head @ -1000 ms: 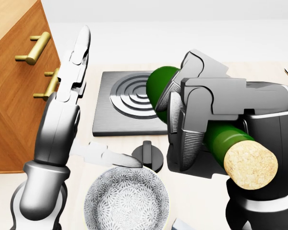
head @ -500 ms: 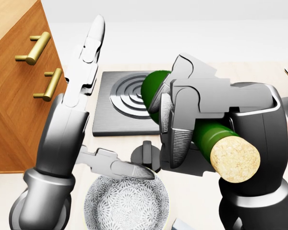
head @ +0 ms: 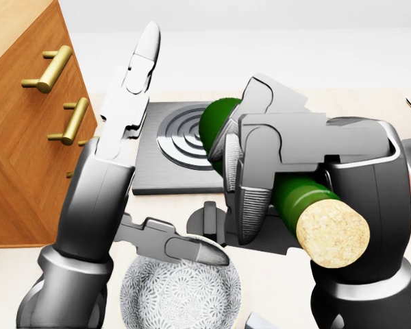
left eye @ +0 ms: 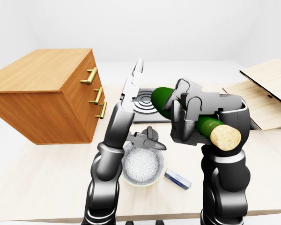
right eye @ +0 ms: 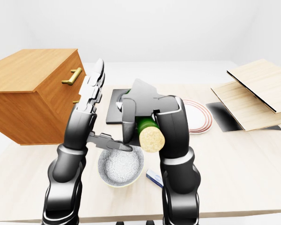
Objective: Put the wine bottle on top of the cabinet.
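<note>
Pale wooden tabletop [left eye: 47, 164] filled the lower half of each view beneath a plain white background. At the left of the left-eye view stood the wooden cabinet [left eye: 42, 96], its brass drawer handles [left eye: 94, 93] facing the robot's hands; in the head view only its right corner showed, cut off by the left edge.

The right hand [head: 274, 185] had its three fingers closed round the green wine bottle [head: 298, 199], held lying tilted above the table, cork end [head: 332, 236] toward the camera. The fingers hid the bottle's middle, and its base covered part of the square hob plate [head: 168, 147] with concentric rings. A black knob [head: 209, 219] beside the plate was partly hidden behind the hands.

The left hand [head: 133, 130] held nothing: two fingers stretched straight upward and the thumb [head: 181, 248] jutted sideways over the patterned bowl [head: 178, 295], whose lower rim the frame cut off. A small blue-and-white object [left eye: 178, 179] lay on the table right of the bowl, too small to identify. In the right-eye view a red-rimmed plate [right eye: 197, 116] showed partly behind the right arm, with light wooden boards [right eye: 253, 93] beyond.

Compared with the head view half a second earlier, the left hand had shifted right, nearer the bottle, while the bottle had moved slightly left and toward the camera.
</note>
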Tool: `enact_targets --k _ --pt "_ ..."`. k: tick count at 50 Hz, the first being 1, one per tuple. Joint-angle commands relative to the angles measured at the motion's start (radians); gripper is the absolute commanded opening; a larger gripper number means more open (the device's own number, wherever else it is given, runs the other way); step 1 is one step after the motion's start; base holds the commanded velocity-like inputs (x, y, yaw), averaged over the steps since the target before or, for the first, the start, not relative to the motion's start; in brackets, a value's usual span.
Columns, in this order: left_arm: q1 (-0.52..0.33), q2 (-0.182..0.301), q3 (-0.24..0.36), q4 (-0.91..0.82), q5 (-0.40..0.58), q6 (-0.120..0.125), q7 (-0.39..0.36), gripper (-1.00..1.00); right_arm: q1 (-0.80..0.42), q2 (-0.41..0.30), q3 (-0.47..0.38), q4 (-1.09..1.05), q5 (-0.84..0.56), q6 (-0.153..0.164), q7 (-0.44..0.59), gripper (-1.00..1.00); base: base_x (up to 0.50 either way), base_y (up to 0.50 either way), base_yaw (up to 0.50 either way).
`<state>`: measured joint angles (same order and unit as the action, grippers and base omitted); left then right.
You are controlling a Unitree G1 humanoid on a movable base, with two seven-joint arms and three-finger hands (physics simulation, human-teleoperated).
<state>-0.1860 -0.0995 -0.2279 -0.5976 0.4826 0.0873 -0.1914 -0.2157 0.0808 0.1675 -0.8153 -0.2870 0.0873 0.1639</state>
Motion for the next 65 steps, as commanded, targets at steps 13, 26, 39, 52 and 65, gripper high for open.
enact_targets --k 13,26,39,52,65 --pt "-0.083 0.005 0.035 0.19 -0.035 0.0 0.061 1.0 -0.031 0.004 0.044 0.033 0.058 0.0 -0.131 -1.0 0.0 0.0 0.0" --pt "-0.143 -0.021 0.017 0.174 0.0 0.0 0.048 1.0 -0.026 0.008 0.052 0.041 0.054 0.0 -0.129 -1.0 0.0 0.0 0.0" --pt "-0.151 -0.044 -0.003 0.192 0.02 0.0 0.048 1.0 -0.028 0.005 0.043 0.047 0.059 0.0 -0.127 -1.0 0.0 0.0 0.0" --pt "-0.162 -0.072 -0.032 0.17 0.045 0.0 0.04 1.0 -0.021 0.009 0.055 0.051 0.055 0.0 -0.132 -1.0 0.0 0.0 0.0" --pt "-0.169 -0.076 -0.027 0.195 0.039 0.0 0.047 1.0 -0.019 0.009 0.059 0.041 0.051 0.0 -0.131 -1.0 0.0 0.0 0.0"
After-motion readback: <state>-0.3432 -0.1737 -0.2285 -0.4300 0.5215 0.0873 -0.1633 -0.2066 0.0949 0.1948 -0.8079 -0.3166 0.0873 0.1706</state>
